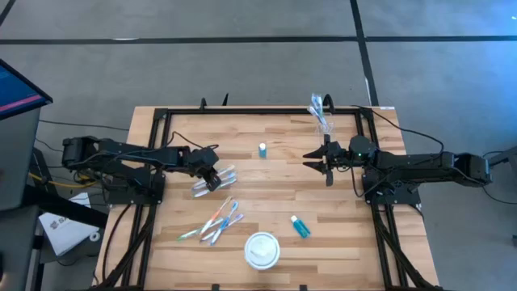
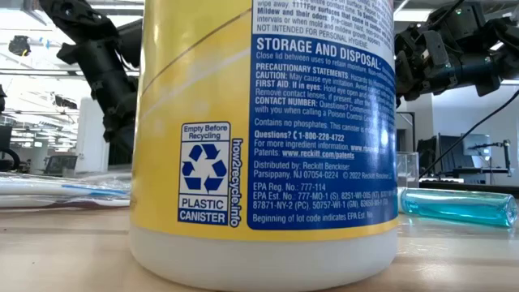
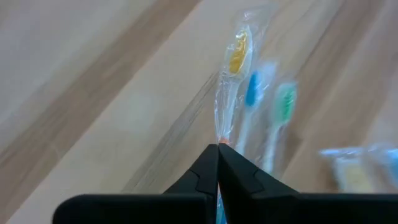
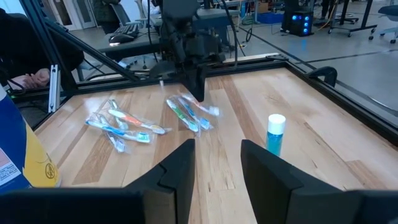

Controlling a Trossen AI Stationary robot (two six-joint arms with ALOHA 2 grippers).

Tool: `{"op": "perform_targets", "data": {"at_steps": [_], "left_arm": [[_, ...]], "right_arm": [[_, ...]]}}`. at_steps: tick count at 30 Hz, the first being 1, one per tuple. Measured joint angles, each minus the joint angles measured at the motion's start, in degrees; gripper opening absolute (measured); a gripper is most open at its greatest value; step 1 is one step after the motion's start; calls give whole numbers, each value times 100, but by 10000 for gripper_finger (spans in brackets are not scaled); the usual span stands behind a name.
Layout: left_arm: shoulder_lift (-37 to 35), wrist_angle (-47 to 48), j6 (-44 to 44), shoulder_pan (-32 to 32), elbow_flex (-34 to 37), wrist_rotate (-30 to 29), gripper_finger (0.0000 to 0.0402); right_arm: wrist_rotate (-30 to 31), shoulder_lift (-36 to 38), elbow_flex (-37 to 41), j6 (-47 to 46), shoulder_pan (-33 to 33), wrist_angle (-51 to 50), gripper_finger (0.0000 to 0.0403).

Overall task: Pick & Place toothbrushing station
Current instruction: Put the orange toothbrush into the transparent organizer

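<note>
A robotics lab: a framed wooden worktable (image 1: 266,129) on grey concrete floor, office chairs (image 4: 121,25) and monitors behind.

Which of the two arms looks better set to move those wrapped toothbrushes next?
The left. Its gripper is already shut on a wrapped toothbrush in the left-hand bundle. The right gripper hangs open over bare wood, well away from the brushes lying on the table.

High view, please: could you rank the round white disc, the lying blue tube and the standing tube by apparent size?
1. round white disc
2. lying blue tube
3. standing tube, which is seen end-on from above, so it looks smallest here.
</note>
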State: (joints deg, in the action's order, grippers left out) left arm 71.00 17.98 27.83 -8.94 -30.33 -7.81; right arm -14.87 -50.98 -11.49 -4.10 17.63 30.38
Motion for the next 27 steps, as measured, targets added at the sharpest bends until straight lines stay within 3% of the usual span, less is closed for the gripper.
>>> {"op": "perform_targets", "data": {"at_steps": [6,12,19,27], "left_arm": [[-620,-443,-46,170,2,-264,0],[-977,-1647,-247,322,2,-290,0],[-771,-3139,-583,377,2,-305,0],[32,-4905,-833,375,0,-222,0]], "right_arm": [[0,0,0,0,0,1,120],[0,0,0,-10,0,18,120],[0,0,0,-46,0,222,120],[-1,0,0,-138,-2,356,120]]}}
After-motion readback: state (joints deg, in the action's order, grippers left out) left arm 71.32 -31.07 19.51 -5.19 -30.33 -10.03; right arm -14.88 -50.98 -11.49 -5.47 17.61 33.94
